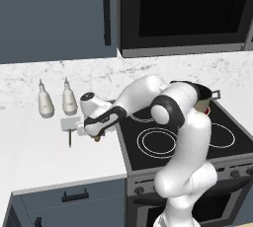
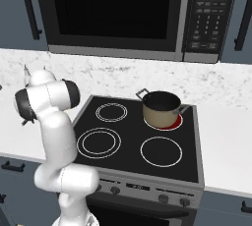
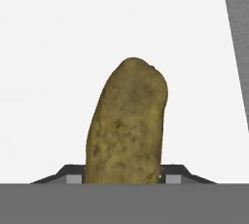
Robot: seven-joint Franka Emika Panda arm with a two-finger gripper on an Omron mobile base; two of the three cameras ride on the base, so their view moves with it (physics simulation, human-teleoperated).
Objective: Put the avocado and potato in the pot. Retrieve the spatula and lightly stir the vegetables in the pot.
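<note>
Looking across the white counter [image 1: 44,152], I've got the black stove [image 2: 142,141] set into it on the right, and my arm is bent low over the counter's right edge, just beside the stove. On the stove's back right burner, which glows red, stands the pot [image 2: 160,108], upright, dark inside, with its two grey handles out to the sides; I can't see into it from here. Back toward the wall on the counter sit two white bottles [image 1: 55,100], side by side and upright. Just in front of them lies the spatula [image 1: 70,126], flat on the counter, pale blade toward the bottles and thin dark handle pointing to the front edge. My gripper [image 1: 98,137] hangs right beside it, near the counter's stove-side edge. In the hand view the potato [image 3: 127,123] stands tall between the two finger tips [image 3: 73,179], one at each flank, and they look pressed against it.
</note>
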